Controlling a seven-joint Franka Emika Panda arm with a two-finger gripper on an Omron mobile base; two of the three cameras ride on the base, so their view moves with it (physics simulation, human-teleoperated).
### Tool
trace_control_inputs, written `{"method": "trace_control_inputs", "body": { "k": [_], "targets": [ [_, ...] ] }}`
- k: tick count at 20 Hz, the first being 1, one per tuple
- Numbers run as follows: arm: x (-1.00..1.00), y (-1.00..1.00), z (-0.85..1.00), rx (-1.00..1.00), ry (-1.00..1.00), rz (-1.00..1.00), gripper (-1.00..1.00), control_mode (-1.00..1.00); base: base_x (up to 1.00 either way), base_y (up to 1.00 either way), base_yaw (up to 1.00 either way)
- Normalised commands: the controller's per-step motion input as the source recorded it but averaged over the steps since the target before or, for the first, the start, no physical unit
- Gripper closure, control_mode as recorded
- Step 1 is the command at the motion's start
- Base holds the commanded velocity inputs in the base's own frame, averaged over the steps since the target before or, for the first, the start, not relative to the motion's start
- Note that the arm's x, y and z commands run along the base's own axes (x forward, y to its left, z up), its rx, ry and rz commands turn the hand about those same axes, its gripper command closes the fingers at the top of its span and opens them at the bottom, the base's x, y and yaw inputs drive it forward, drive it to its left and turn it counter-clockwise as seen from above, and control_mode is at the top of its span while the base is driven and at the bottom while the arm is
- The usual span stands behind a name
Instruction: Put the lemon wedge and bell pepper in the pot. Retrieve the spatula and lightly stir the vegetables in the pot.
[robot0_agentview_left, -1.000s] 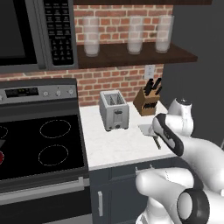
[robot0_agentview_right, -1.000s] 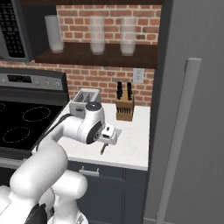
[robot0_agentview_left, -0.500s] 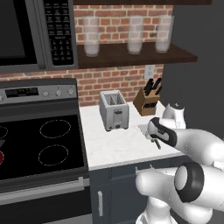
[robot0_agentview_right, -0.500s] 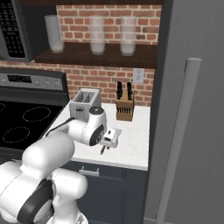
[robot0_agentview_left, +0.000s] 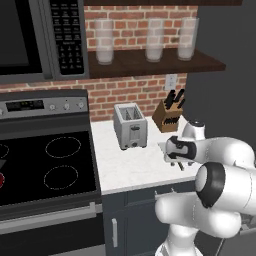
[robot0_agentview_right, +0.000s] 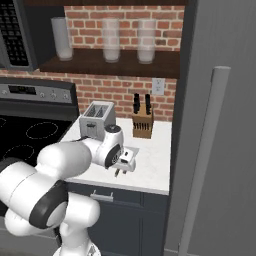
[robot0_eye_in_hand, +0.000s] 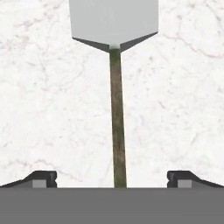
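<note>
Above the counter (robot0_eye_in_hand: 183, 87), jaws wide astride the spatula (robot0_eye_in_hand: 116, 113) handle; could slip out if closed off-centre on thin handle

My left base camera sat behind me on my left, looking forward and down across the stove (robot0_agentview_left: 50, 165) to the counter (robot0_agentview_left: 125, 170). My right base camera looked from behind on my right, past the fridge (robot0_agentview_right: 220, 125). Both shared the counter, toaster (robot0_agentview_left: 130, 126) and knife block (robot0_agentview_left: 168, 112). My hand camera pointed straight down, close over the counter, along the spatula (robot0_eye_in_hand: 114, 65).
</note>
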Motion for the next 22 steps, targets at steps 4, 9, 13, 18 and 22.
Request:
{"method": "trace_control_inputs", "body": {
  "k": [4, 9, 13, 18, 22],
  "targets": [
    [0.06, 0.00, -0.24, 0.00, 0.00, 0.00, -1.00, -1.00, 0.00, 0.00, 0.00],
    [0.03, 0.00, -0.23, 0.00, 0.00, 0.00, -1.00, -1.00, 0.00, 0.00, 0.00],
    [0.00, -0.01, -0.21, 0.00, 0.00, 0.00, -1.00, -1.00, 0.00, 0.00, 0.00],
    [0.00, -0.02, -0.15, 0.01, 0.00, 0.00, -1.00, -1.00, 0.00, 0.00, 0.00],
    [0.00, -0.01, -0.12, 0.01, 0.00, 0.00, 1.00, -1.00, 0.00, 0.00, 0.00]
  ]
}}
